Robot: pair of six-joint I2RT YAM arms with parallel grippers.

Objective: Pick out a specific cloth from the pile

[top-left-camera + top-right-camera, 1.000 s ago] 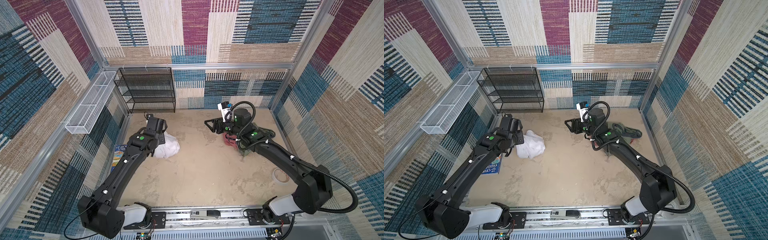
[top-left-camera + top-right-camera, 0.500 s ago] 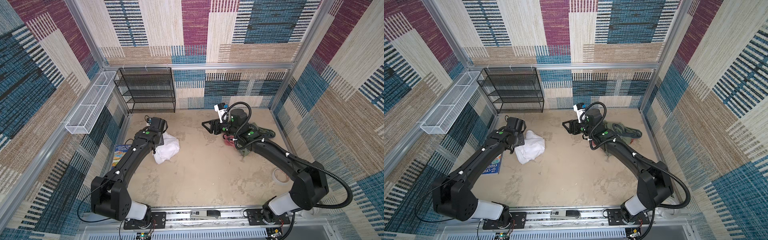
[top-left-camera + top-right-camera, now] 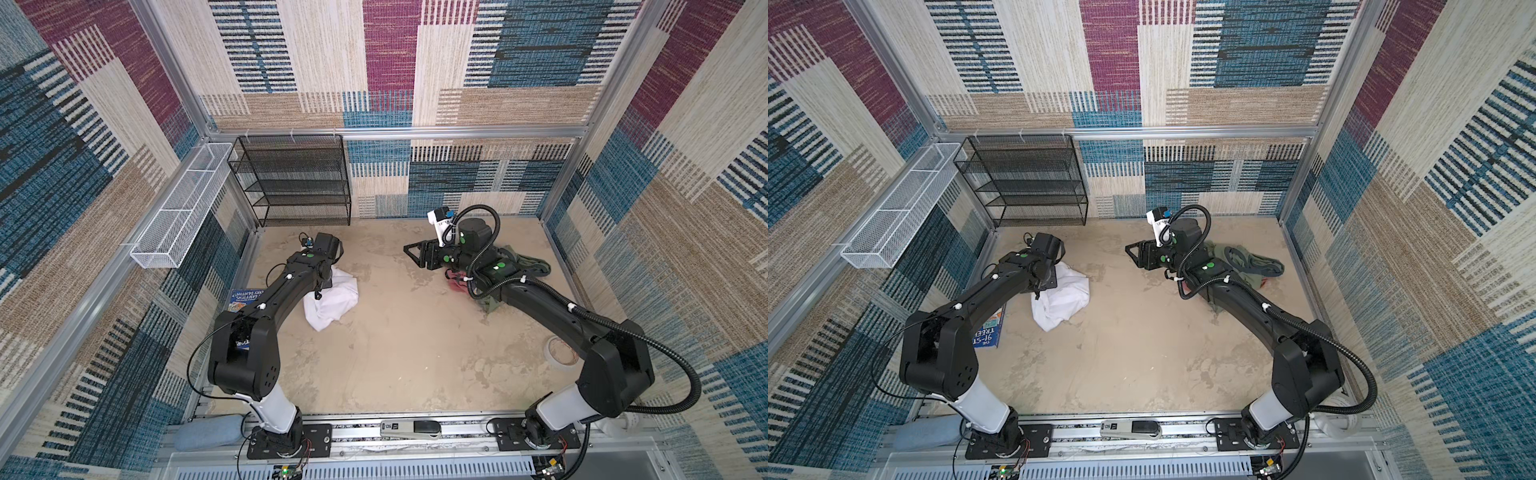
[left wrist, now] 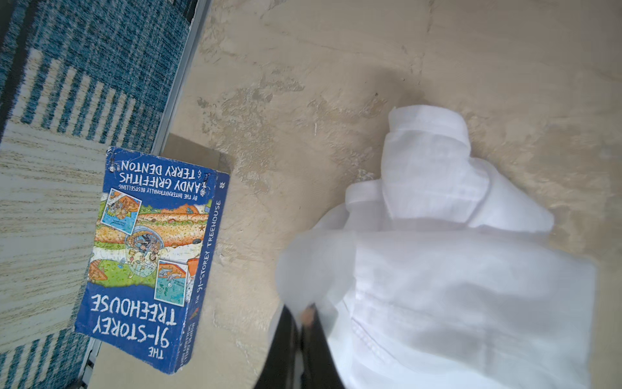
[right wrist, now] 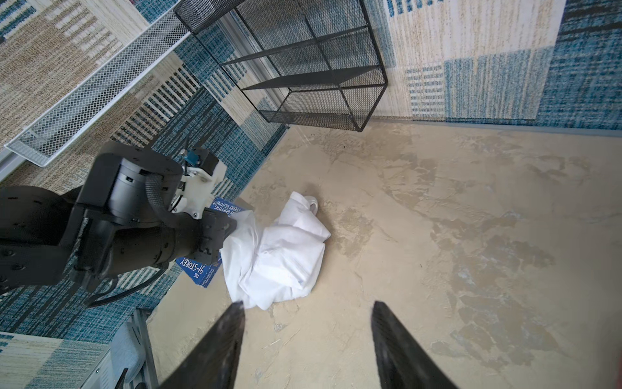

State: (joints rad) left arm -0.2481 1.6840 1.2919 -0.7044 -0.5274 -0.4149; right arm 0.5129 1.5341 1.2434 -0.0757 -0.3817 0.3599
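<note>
While left jaws pinch it, crumpled soft white cloth, right jaws wide.

Both top views look steeply down from high above the near rail, covering the whole floor up to the far wall. The left wrist view looks nearly straight down, close over the cloth and a book. The right wrist view looks obliquely across the floor, from farther off, toward the left arm, black shelf and the same cloth and book.
</note>
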